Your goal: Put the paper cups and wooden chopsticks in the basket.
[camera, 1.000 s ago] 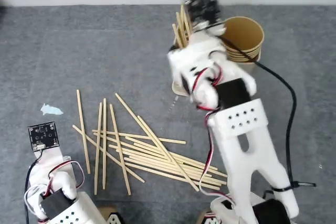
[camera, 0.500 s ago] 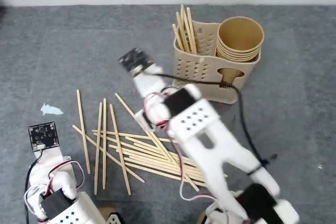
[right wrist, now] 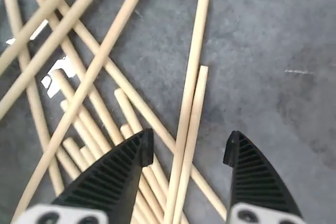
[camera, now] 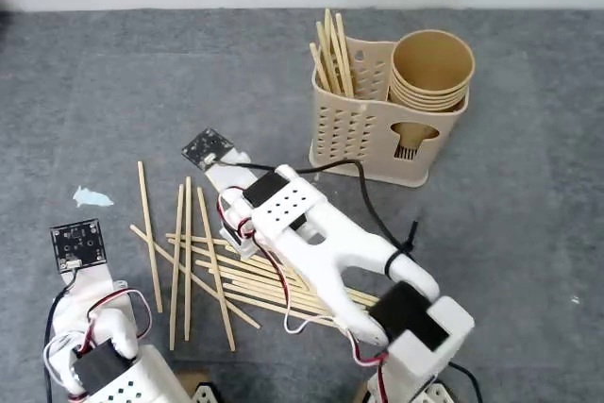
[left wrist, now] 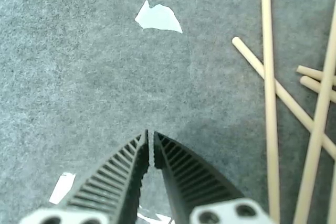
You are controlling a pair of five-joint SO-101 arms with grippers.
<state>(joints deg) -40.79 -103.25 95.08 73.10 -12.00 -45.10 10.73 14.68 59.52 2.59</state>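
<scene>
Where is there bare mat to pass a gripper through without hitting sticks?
Bare mat lies left of the basket, above the loose chopsticks in the high view, and again right of the basket. It is crowded around the right gripper, over those chopsticks.

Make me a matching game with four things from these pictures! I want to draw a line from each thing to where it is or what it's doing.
Things
1. paper cups
2. left gripper
3. right gripper
4. paper scrap

Places and states
A. open, right above the loose chopsticks
B. stacked in one side of the basket
C. lying flat on the grey mat, apart from the sticks
D. shut, above the grey mat

Pairs: 1-B, 2-D, 3-A, 4-C
</scene>
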